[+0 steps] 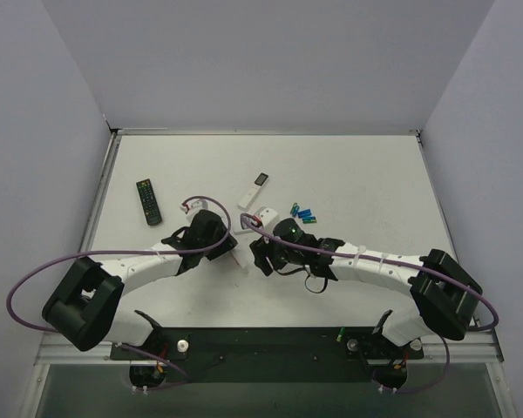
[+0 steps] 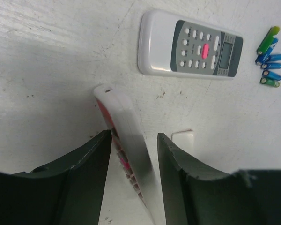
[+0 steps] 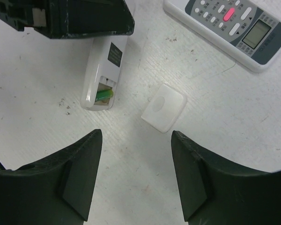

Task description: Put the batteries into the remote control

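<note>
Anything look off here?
Yes. The remote control is up on its long edge, tilted, between the left fingers, not flat. Its bay is open with a green battery showing, and the battery cover lies loose on the table beside it.

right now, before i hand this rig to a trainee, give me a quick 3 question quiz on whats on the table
1. True or false: the battery cover is fitted on the remote control.
2. What colour is the battery sitting in the remote control's bay? A) blue B) green C) the bay holds nothing
3. Fill in: the remote control stands on its edge between the fingers of the ___ gripper.

Key
1. False: the battery cover lies on the table beside the remote control.
2. B
3. The left gripper.
</note>
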Action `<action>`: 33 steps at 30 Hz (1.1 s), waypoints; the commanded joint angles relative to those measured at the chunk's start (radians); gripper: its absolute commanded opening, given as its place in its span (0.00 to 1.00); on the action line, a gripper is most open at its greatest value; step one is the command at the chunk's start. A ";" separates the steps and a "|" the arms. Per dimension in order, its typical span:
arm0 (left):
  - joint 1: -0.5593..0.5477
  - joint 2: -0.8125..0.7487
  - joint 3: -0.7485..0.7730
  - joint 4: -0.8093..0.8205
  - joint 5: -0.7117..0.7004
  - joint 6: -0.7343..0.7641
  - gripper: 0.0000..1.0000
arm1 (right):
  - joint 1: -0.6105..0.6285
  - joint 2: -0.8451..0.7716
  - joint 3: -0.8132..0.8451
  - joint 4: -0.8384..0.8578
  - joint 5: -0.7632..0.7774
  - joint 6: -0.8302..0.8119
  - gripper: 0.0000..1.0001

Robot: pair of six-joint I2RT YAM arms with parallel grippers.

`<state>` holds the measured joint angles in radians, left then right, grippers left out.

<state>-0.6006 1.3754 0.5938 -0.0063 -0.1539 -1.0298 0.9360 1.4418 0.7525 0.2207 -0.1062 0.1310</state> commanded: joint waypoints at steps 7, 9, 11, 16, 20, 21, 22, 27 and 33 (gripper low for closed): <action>-0.152 0.060 0.198 -0.283 -0.242 0.105 0.29 | -0.023 -0.069 -0.050 0.078 0.056 0.051 0.56; -0.183 0.074 0.222 -0.329 -0.271 0.106 0.21 | -0.032 -0.086 -0.062 0.094 0.066 0.064 0.55; -0.205 0.080 0.261 -0.371 -0.311 0.109 0.14 | -0.037 -0.098 -0.081 0.103 0.098 0.082 0.55; -0.261 0.100 0.322 -0.412 -0.378 0.109 0.07 | -0.069 -0.127 -0.111 0.128 0.128 0.120 0.55; -0.260 0.084 0.293 -0.399 -0.394 0.076 0.04 | -0.077 -0.120 -0.096 0.114 0.060 0.124 0.54; -0.260 0.067 0.250 -0.380 -0.395 0.070 0.03 | -0.077 -0.109 -0.090 0.096 0.047 0.122 0.54; -0.260 0.048 0.220 -0.357 -0.398 0.051 0.02 | -0.078 -0.104 -0.081 0.085 0.036 0.121 0.54; -0.231 -0.134 -0.038 -0.066 -0.377 -0.006 0.00 | -0.077 -0.057 -0.026 0.025 -0.039 0.117 0.52; -0.185 -0.306 -0.304 0.206 -0.335 -0.044 0.00 | -0.065 0.020 0.060 -0.066 -0.128 0.121 0.43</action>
<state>-0.8085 1.1347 0.3920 0.0059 -0.4995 -1.0523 0.8589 1.4269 0.7418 0.2123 -0.1478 0.2390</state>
